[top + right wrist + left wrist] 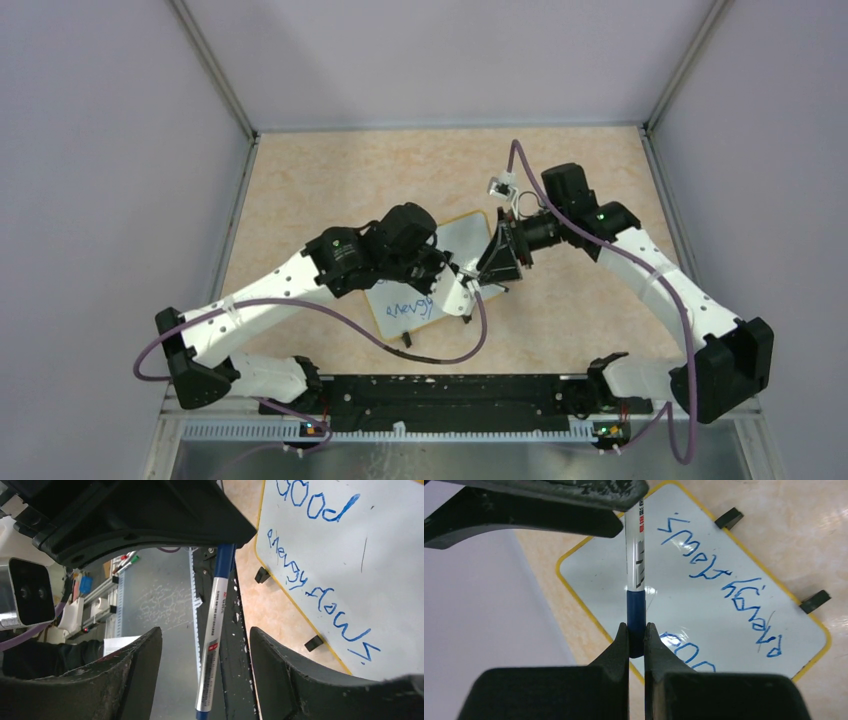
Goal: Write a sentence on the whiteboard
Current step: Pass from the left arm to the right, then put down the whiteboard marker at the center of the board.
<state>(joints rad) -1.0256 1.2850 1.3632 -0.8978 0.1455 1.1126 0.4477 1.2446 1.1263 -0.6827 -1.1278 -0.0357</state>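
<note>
Left wrist view showed the left gripper (637,630) clamped on a marker (635,565) over the whiteboard (594,575). The right gripper (202,640) stood open, straddling the marker without touching.

The right gripper (205,642) gapes around an untouched white-barrelled marker (215,607); to its right lies a yellow-rimmed white whiteboard (390,550) bearing blue handwritten lettering (300,580).

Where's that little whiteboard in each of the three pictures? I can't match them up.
Top view: the whiteboard lies mid-table, partly covered.
Left wrist view: it fills the centre and right.
Right wrist view: it sits in the upper right, cut off by the edge.
Shared landmark: the blue writing on it.
</note>
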